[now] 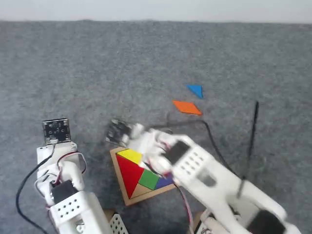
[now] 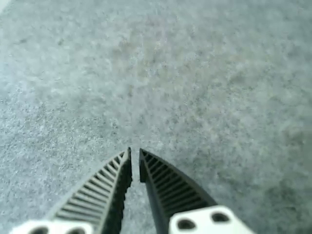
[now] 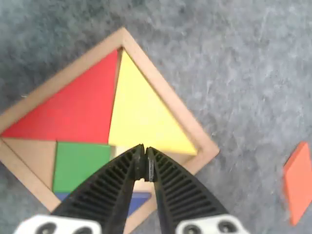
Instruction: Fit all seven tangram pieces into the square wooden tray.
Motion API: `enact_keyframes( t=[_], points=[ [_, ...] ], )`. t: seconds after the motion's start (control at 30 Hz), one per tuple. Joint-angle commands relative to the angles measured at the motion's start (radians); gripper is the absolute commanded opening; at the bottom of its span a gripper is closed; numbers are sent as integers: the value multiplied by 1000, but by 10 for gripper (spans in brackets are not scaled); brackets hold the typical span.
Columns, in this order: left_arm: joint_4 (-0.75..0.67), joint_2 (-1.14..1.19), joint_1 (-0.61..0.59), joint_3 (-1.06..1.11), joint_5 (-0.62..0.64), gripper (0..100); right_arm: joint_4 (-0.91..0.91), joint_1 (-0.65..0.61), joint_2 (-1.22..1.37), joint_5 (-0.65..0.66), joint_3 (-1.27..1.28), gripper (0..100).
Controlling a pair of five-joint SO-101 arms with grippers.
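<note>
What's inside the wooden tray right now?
In the tray: red triangle, yellow triangle, green square, a bare wood patch. A blue piece shows partly; the right claw covers the rest.

Robotics lab bench, prob. Grey felt mat [image 1: 97,63] over table; left arm [image 1: 66,195] + right arm [image 1: 219,183] white plastic w/ exposed wires [image 1: 23,187]; bare circuit board [image 1: 56,129]; plain pale wall [image 1: 156,9].

Square wooden tray [image 1: 117,166] holds red triangle [image 1: 129,173], yellow triangle [image 1: 130,156], green square [image 1: 148,179] and a partly hidden blue piece [image 1: 165,183], all flat. Orange parallelogram [image 1: 187,107] and small blue triangle [image 1: 195,90] lie near each other, well apart from the tray.
</note>
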Motion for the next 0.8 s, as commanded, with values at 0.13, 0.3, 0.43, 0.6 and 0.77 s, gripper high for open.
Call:
enact_keyframes(
  t=[0.13, 0.3, 0.43, 0.6, 0.77],
  points=[
    [-5, -15, 6, -8, -8, 26, -87, 84, 59, 14, 57, 37],
    [-3, -15, 6, -8, -8, 26, -122, 88, 275, 14, -58, 37],
    [6, -17, 8, -8, -11, 26, -101, 88, 412, 14, -172, 37],
    [6, -17, 8, -8, -11, 26, -82, 88, 429, 14, -224, 37],
    [6, -17, 8, -8, -11, 26, -101, 88, 429, 14, -224, 37]
  ],
)
